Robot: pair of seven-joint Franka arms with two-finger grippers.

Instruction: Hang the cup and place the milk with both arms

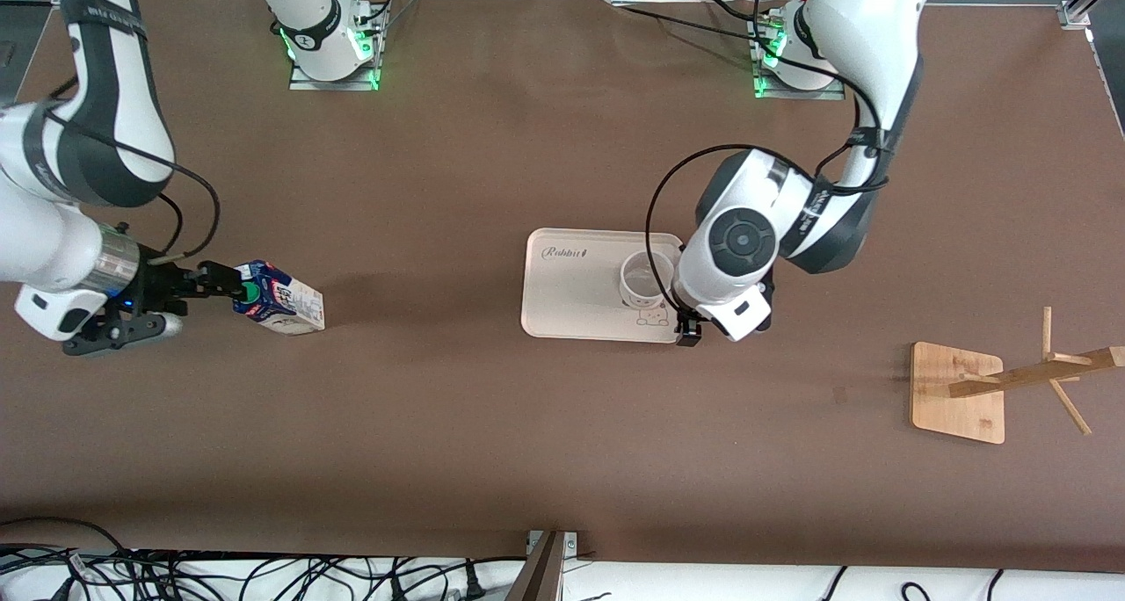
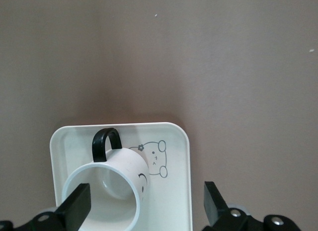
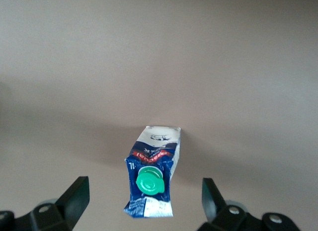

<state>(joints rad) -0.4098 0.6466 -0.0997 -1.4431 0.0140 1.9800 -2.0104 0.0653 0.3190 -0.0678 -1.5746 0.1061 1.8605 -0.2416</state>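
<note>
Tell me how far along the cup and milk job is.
Nothing is finished. The cup sits on the tray, the milk on the table. The left claw is open over the cup, the right claw open high above the table, still short of the milk. Grasping, hanging on the rack and placing remain.

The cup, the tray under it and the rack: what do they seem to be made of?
The cup looks like glazed ceramic: smooth white, faint sheen. The tray seems matte plastic, cream with rounded corners. The rack is plainly pale wood, with visible grain.
</note>
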